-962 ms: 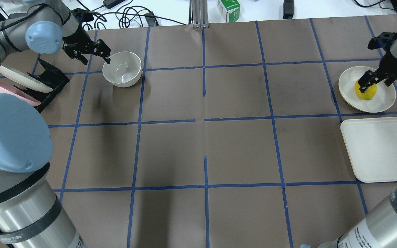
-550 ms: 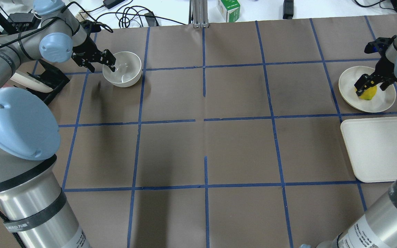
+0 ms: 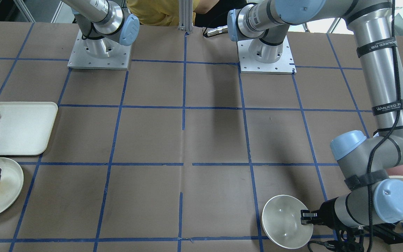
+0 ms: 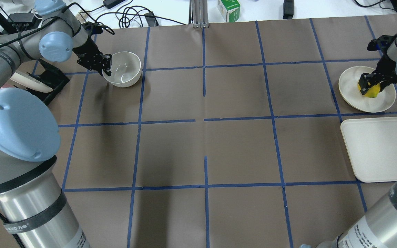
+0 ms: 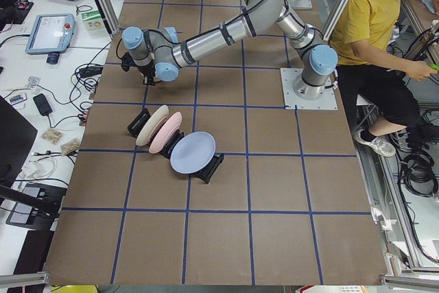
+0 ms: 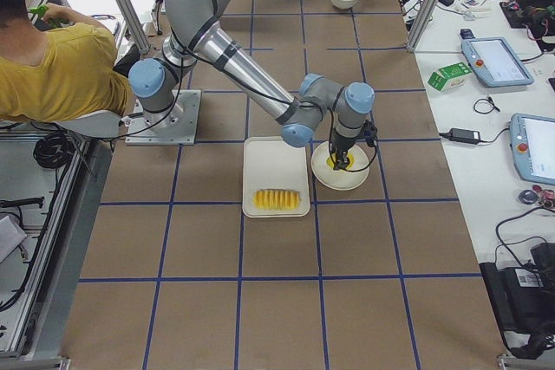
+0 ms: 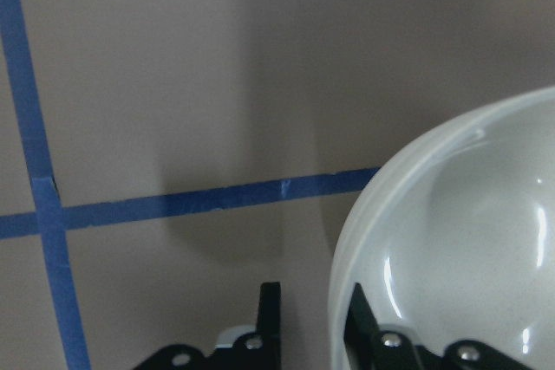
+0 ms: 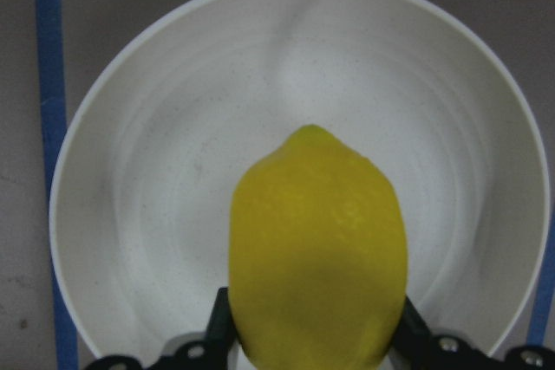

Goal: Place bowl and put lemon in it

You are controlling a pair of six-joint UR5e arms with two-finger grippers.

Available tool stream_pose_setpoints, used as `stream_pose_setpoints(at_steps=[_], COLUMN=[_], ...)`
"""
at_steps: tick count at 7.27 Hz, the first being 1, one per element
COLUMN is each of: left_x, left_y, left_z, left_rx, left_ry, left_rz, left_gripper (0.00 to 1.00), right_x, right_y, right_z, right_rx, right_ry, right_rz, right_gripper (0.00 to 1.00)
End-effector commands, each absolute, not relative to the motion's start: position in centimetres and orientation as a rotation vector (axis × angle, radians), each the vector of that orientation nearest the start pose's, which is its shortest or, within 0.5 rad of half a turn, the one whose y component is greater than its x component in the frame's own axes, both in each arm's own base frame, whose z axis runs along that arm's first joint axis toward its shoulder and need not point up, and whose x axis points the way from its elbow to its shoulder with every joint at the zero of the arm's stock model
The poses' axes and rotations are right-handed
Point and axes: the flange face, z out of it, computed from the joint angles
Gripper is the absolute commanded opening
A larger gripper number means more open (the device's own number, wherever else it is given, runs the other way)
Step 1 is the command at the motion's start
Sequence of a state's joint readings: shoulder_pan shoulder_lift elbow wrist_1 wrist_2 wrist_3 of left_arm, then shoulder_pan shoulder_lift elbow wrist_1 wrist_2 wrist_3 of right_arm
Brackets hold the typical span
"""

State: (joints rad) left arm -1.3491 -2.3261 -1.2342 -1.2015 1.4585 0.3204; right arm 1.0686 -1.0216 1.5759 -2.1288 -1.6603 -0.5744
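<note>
A brown table crossed by blue tape lines carries everything. The off-white bowl stands on it right at the left gripper, with a black rack of plates just behind that arm. A cream plate lies directly beneath the right gripper, and a white rectangular tray sits just beside it, nearer the robot's base.

Upright bowl; lemon on plate.
</note>
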Motion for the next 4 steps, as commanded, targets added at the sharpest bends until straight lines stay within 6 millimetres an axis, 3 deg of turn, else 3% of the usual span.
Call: stream_pose_setpoints(at_steps=[1, 2, 3, 4], left_x=[1.4, 1.0, -2.1, -9.6], left_y=[-75.4, -74.9, -74.4, -73.3], left_z=[22.2, 23.4, 25.6, 27.0], left_rx=[0.162, 0.164, 0.131, 0.063], left_ry=[3.262, 3.266, 3.319, 3.34], left_rz=[0.043, 0.063, 0.051, 0.067], left_gripper=[0.0, 0.0, 0.0, 0.0], right_x=[-18.7, -17.6, -17.2, -17.1], right_y=[-62.8, -62.8, -62.7, -63.0], right_z=[26.5, 27.8, 28.0, 28.5], right_rx=[0.002, 0.003, 0.017, 0.033], right_ry=[3.239, 3.227, 3.219, 3.223], right_rz=[-0.006, -0.032, -0.035, -0.051], right_gripper=[0.0, 0.0, 0.0, 0.0])
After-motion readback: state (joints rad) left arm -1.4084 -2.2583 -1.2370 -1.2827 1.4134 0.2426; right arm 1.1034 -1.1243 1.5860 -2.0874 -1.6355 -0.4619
